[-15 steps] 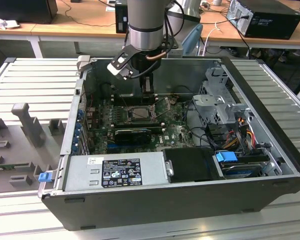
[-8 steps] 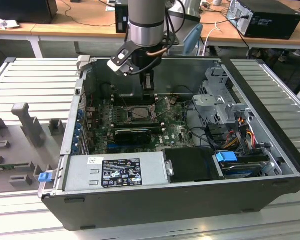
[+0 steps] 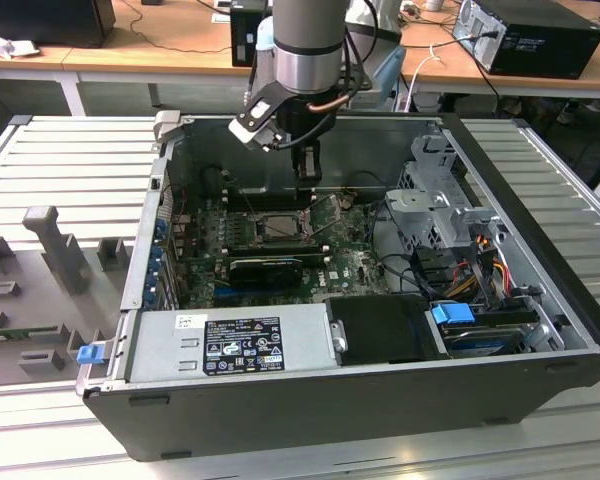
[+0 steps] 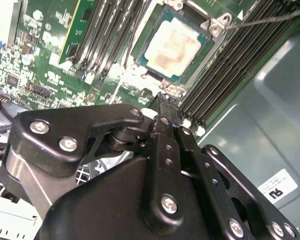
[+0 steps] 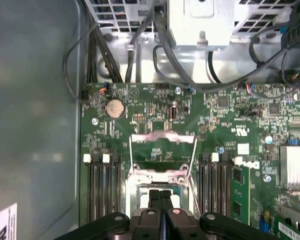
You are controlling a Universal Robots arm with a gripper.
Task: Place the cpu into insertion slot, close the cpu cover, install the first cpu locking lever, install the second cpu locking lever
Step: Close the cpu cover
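The cpu (image 4: 172, 46), a pale silver-beige square, lies flat in the insertion slot (image 3: 277, 226) on the green board. The cpu cover (image 5: 163, 150), a thin metal frame, stands raised at the far end of the slot and is not over the chip. Two thin wire levers (image 5: 130, 157) (image 5: 194, 161) stick up beside it, and one lever (image 4: 270, 17) crosses the memory slots. My gripper (image 5: 160, 196) hovers just above the slot's near edge, its two black fingers pressed together with nothing between them. It also appears as the gripper (image 3: 307, 170) in the exterior view and the gripper (image 4: 163, 99) in the second wrist view.
Black memory slots (image 5: 101, 185) flank the socket on both sides. A short green circuit card (image 3: 265, 268) lies in front of it, with the power supply (image 3: 230, 345) beyond. Cables (image 5: 160, 45) and the drive cage (image 3: 435, 200) crowd one side; the case wall (image 4: 270, 125) is close.
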